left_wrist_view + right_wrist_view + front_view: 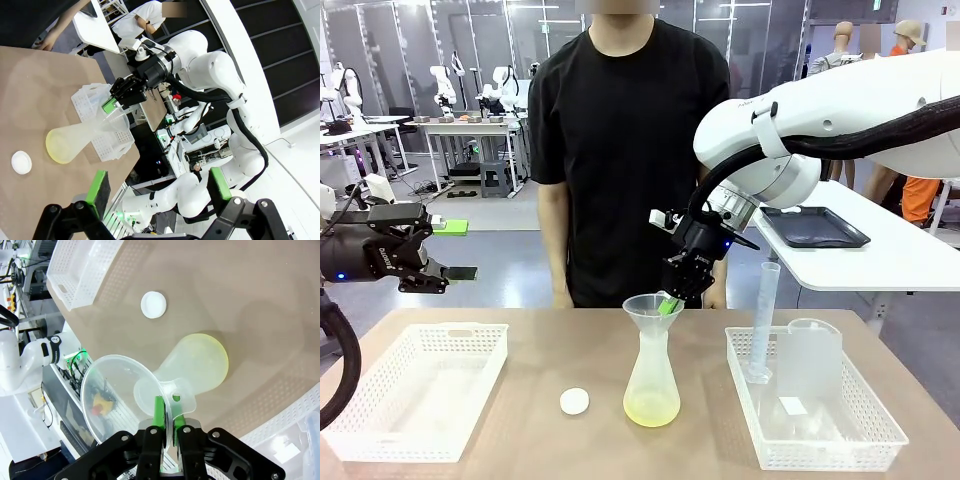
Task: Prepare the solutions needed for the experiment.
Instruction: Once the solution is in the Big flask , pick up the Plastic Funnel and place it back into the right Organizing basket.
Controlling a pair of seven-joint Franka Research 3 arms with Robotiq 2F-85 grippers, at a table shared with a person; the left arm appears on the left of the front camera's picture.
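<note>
Centre of frame: flask [651, 385] topped by funnel [649, 307], right gripper [668, 303] pinched on the funnel's rim; approach from above blocked.
Left: left basket [420, 330], left gripper [458, 250] with jaws wide above its far edge.
Between left basket and flask: bare table [545, 350], only a cap [574, 401] there.
Right: right basket [830, 452] crowded by a tall cylinder [764, 320] and a frosted container [808, 365].
Far side: person [620, 150].

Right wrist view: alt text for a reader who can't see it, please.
Seen from above, the right tool pinches the tab of a clear funnel at the mouth of a flask holding shallow yellow-green liquid. The flask stands on a brown table, with a white cap and basket beyond.
</note>
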